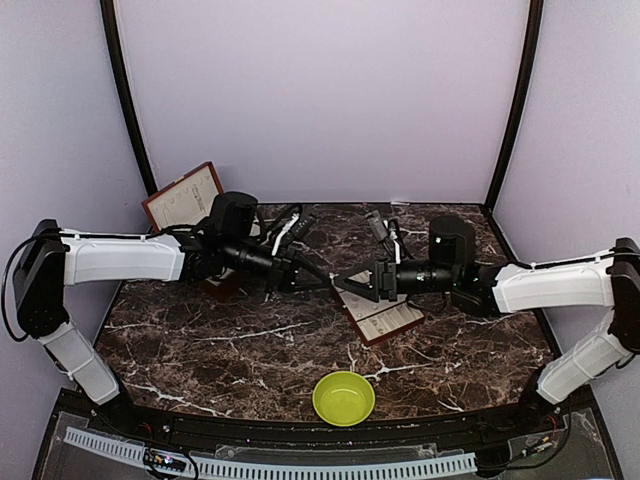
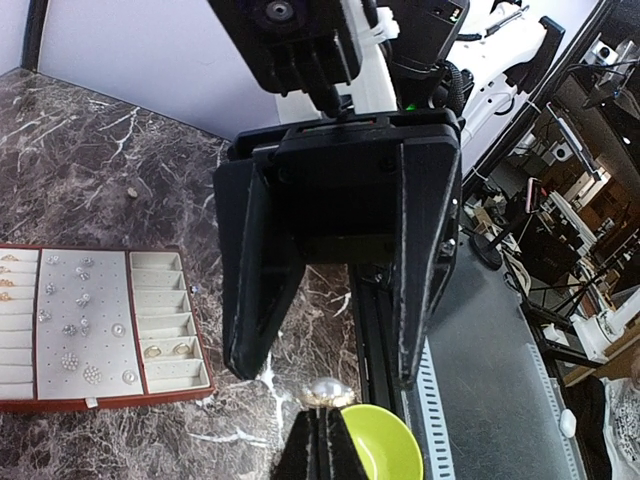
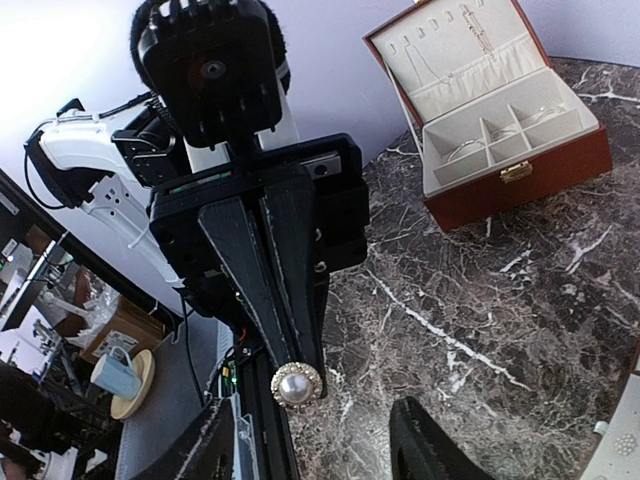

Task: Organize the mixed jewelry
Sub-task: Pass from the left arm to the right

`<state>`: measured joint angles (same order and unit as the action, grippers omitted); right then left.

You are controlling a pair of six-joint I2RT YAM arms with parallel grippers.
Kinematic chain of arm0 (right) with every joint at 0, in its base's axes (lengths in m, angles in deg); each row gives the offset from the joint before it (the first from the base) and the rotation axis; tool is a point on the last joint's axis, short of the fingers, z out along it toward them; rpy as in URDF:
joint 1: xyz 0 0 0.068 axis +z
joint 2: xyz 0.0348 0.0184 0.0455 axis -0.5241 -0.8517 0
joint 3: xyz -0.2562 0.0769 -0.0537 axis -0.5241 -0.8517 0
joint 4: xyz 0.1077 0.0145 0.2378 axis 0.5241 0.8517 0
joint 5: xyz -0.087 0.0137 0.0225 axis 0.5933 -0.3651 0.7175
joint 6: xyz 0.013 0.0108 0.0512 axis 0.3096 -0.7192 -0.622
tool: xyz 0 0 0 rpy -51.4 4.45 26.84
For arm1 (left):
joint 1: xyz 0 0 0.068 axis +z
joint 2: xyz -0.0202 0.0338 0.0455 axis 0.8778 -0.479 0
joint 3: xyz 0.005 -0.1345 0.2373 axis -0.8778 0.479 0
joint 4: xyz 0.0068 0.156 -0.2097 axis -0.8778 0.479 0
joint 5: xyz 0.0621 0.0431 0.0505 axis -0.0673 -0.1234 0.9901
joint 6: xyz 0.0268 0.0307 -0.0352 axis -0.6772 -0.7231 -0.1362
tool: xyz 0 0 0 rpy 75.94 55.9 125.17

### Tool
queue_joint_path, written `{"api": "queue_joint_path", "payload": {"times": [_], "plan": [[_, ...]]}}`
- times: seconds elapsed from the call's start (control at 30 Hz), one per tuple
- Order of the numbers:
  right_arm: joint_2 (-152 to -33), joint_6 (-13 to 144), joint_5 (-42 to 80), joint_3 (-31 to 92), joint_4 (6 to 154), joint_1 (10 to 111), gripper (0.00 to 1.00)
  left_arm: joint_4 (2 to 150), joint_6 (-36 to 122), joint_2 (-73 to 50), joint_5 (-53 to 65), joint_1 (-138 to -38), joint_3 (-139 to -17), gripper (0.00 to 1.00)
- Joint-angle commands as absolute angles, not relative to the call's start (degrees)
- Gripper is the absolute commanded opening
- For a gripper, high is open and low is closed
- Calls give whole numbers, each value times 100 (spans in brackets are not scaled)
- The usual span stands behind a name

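Our left fingers (image 3: 268,285) are pinched shut on a pearl stud (image 3: 296,385) above the table (image 3: 470,300); our right fingers (image 3: 425,445) stand part open, empty, flanking it. If they close off-centre, we think it could flick loose

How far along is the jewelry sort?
Done: several studs and rings sit in the tray, thin hoops lie in the open box. In hand: left gripper pinches a pearl piece, held up to the open right gripper, apparently a handover. Left: placing that piece; the green bowl looks empty from above, though tiny bits could hide.
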<state>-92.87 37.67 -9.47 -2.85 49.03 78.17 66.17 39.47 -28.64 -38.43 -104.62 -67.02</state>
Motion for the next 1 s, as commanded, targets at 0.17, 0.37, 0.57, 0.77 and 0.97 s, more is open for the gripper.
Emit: {"api": "queue_joint_path", "payload": {"times": [0.17,0.37,0.57,0.77,0.97], "plan": [[-9409,3692,-1328,-17,4413,7881,45,6464,4026,-2829,-4208,-10435,-6834,0],[-9462,3753,-1379,24,4496,7889,38,6410,4094,-2833,-4259,-10436,-6828,0],[-9497,3807,-1438,115,4547,7919,31,6403,4116,-2843,-4256,-10440,-6829,0],[-9523,3850,-1434,138,4627,7951,27,6401,4135,-2849,-4235,-10436,-6834,0],[-9511,3868,-1340,138,4636,7960,22,6406,4140,-2843,-4217,-10438,-6827,0]]}}
